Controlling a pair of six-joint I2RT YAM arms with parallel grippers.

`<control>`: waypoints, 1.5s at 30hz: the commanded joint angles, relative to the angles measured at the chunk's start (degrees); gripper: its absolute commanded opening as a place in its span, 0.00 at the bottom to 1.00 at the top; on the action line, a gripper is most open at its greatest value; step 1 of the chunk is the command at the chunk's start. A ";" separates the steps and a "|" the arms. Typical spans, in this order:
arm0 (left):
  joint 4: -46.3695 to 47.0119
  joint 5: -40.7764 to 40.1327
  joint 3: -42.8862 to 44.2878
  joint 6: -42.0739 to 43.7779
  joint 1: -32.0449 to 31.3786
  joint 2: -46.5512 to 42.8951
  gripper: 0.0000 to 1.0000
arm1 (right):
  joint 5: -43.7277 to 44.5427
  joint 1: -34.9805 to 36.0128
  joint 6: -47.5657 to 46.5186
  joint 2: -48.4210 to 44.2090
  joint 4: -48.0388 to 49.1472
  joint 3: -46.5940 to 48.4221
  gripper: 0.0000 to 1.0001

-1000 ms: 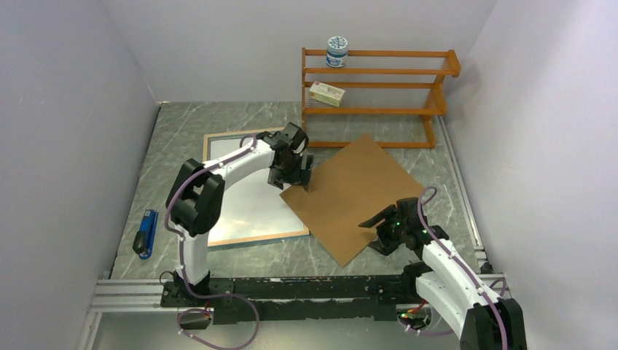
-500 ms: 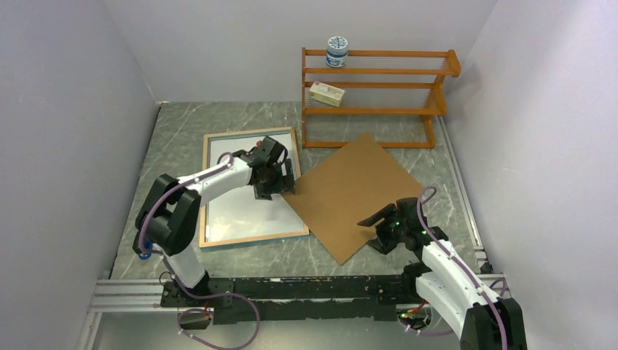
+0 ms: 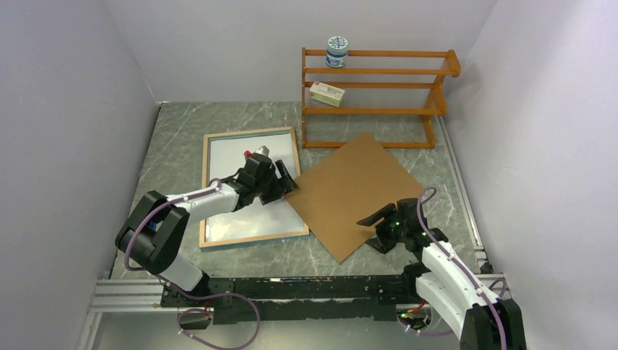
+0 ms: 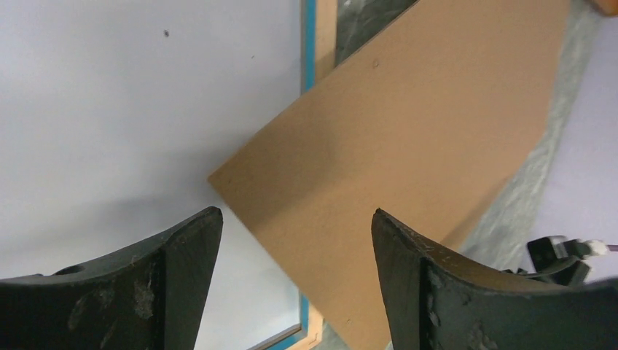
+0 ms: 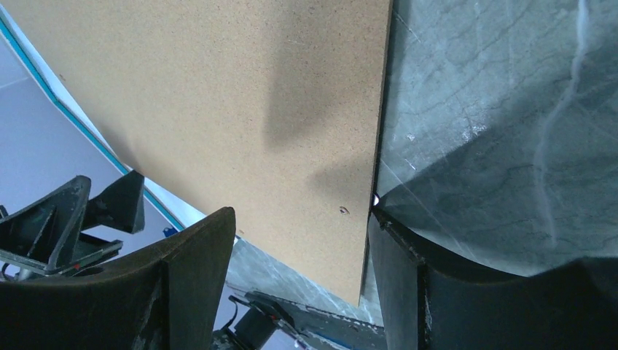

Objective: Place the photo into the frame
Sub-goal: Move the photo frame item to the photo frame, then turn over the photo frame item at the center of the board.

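Frame (image 3: 248, 132) flat, wood rim up, long axis near-to-far

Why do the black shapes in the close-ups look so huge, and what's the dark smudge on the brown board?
Left wrist view: the jaws of the left gripper sit near the lens, so they loom large. Right wrist view: likewise the right gripper; the smudge is a shadow on the brown board. Top view: even light, faint shadows.
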 commanded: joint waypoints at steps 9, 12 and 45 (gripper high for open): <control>19.74 -0.38 -7.02 -8.08 -0.03 1.14 0.79 | 2.65 0.23 -0.18 0.16 -2.09 -2.45 0.71; 25.02 1.30 -8.74 -9.44 -0.03 1.69 0.78 | 2.74 0.20 0.12 -0.41 -2.12 -2.74 0.71; 53.17 13.54 -16.62 -14.79 4.51 9.94 0.03 | 5.95 0.20 -2.55 0.58 -4.67 -1.27 0.72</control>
